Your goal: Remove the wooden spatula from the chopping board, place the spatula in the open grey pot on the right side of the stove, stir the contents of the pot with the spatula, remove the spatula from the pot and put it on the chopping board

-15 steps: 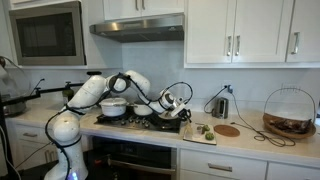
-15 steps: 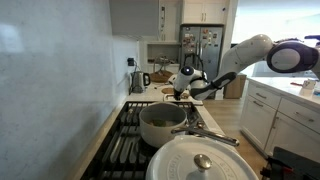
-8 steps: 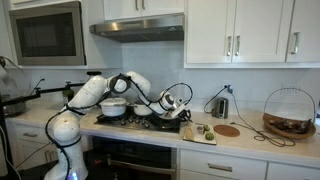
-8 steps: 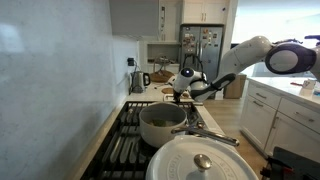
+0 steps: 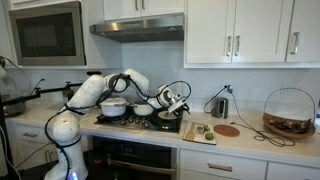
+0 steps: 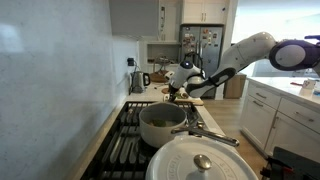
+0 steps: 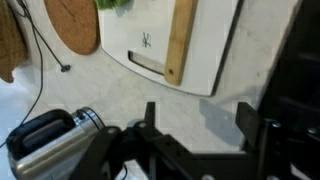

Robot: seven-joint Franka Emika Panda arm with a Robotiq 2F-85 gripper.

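The tool point(image 7: 200, 128) hangs released and empty above the kitchen counter point(image 7: 90, 90). The wooden spatula point(image 7: 182, 40) lies flat on the chopping board point(image 7: 215, 58) at twelve o'clock, apparently its final resting place.

In the wrist view the wooden spatula point(image 7: 181, 40) runs off the top edge, its far end out of sight, and the chopping board point(image 7: 215, 55) under it is cut there too. In both exterior views my pincer point(image 5: 172, 99) point(image 6: 174, 90) is too small to tell how its jaws stand.
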